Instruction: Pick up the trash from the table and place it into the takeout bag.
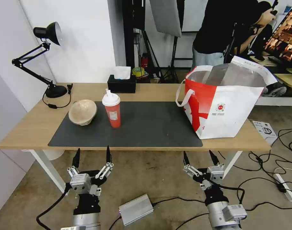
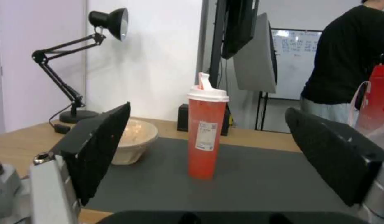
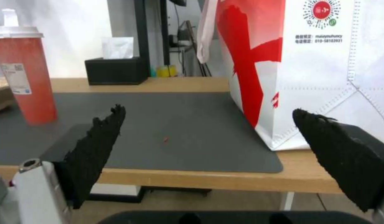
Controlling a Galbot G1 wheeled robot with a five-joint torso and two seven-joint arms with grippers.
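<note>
On the dark mat of the light-wood table (image 1: 31, 127) stand two pieces of trash: a tall red cup (image 1: 112, 109) (image 2: 206, 130) (image 3: 22, 73) with a white lid, and left of it a tan paper bowl (image 1: 82, 111) (image 2: 131, 143), open side up. The white takeout bag (image 1: 227, 102) (image 3: 324, 62) with a red side panel stands open at the table's right end, silver lining showing. Both grippers hover in front of the front edge of the table, away from everything: my left gripper (image 1: 92, 156) (image 2: 208, 146) open facing the cup, my right gripper (image 1: 200, 157) (image 3: 206, 140) open near the bag.
A black tissue box (image 1: 121, 83) sits at the table's back edge and a black desk lamp (image 1: 47, 60) at the back left. A tiny red scrap (image 3: 166, 140) lies on the mat. A silver box (image 1: 135, 209) and cables lie on the floor. A person stands behind the bag.
</note>
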